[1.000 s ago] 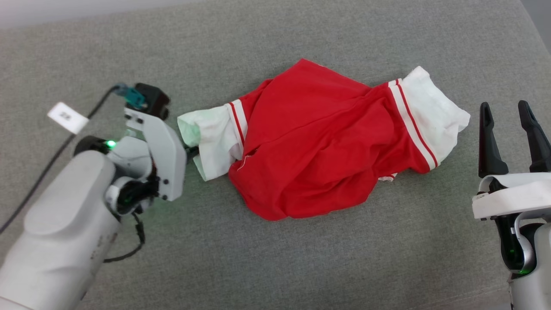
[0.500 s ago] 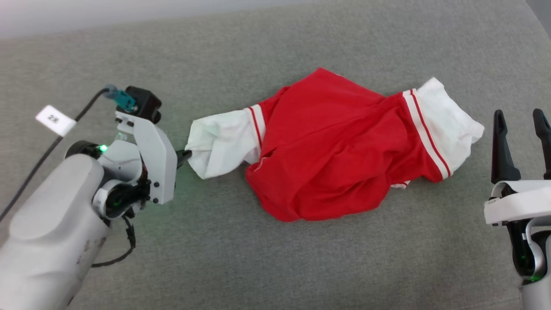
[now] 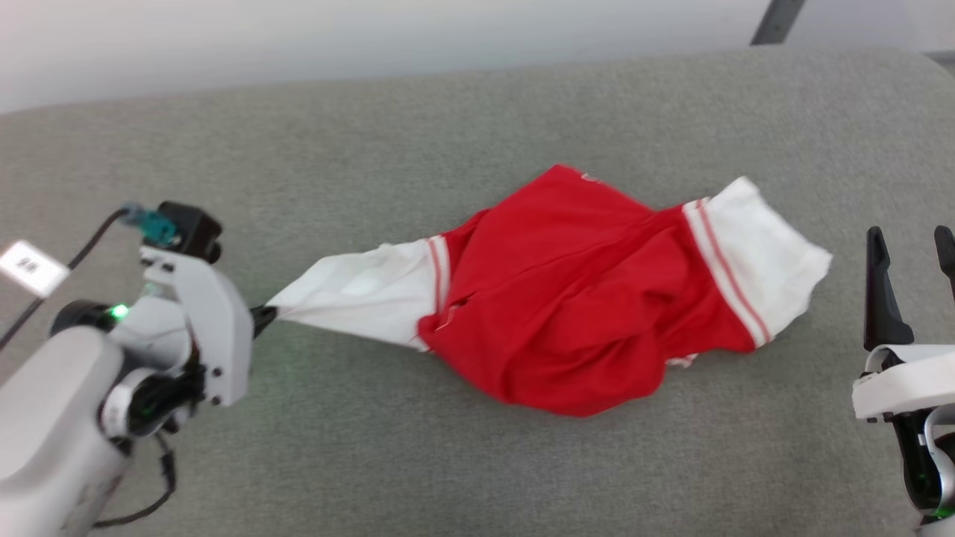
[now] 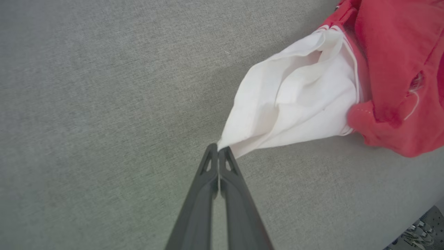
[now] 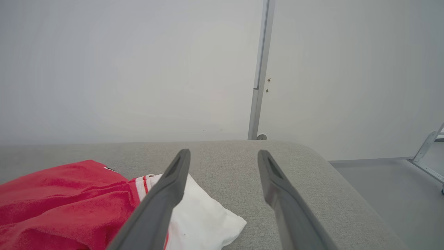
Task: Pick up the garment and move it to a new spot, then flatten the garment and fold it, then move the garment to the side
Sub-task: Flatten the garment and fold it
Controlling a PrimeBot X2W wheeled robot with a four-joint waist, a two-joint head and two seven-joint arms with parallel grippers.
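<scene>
The left hand (image 4: 218,148) was pinched shut on the tip of the garment's (image 3: 582,321) white sleeve (image 3: 358,294), the cloth stretched taut. The garment lay bunched mid-way across the grey upholstered surface (image 3: 448,186). The right hand (image 3: 910,235) stood wide open and empty, near the opposite sleeve.
</scene>
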